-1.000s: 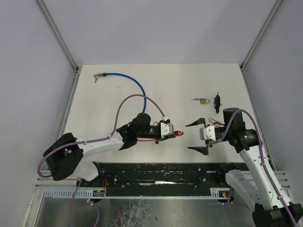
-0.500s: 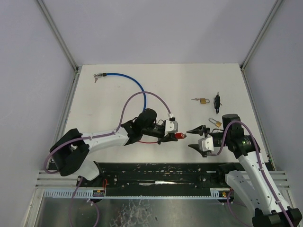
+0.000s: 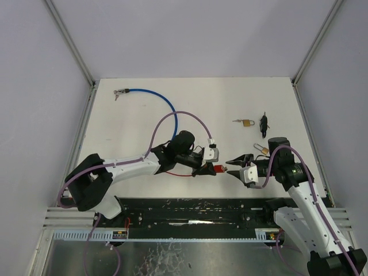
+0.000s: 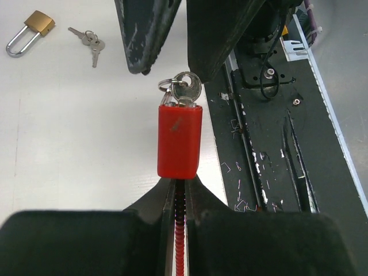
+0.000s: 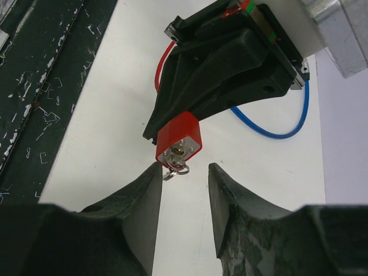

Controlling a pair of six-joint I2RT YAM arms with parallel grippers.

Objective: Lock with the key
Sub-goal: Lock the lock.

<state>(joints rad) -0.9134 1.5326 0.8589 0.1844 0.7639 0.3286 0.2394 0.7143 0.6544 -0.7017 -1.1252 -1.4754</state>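
Observation:
A red padlock (image 4: 179,141) hangs above the table, held from behind by my left gripper (image 4: 179,181), which is shut on the red cable at the lock's rear. A silver key (image 4: 185,91) on a small ring sticks out of the lock's front face (image 5: 183,150). My right gripper (image 5: 184,169) faces the lock head-on, its jaws partly apart on either side of the key (image 5: 175,165). The left finger (image 5: 144,195) is next to the key ring; the right finger stands clear of it. From above, the lock (image 3: 219,167) sits between my left gripper (image 3: 208,167) and right gripper (image 3: 230,166).
A brass padlock (image 3: 248,122) with loose keys (image 3: 237,121), a black object (image 3: 264,125) and a second brass padlock (image 3: 261,149) lie at the back right. A blue cable (image 3: 164,102) curves at the back left. A black rail (image 3: 195,210) runs along the near edge.
My left arm has moved the red padlock only slightly. The right gripper has come in to meet it, and its jaws have narrowed from wide apart to either side of the key.

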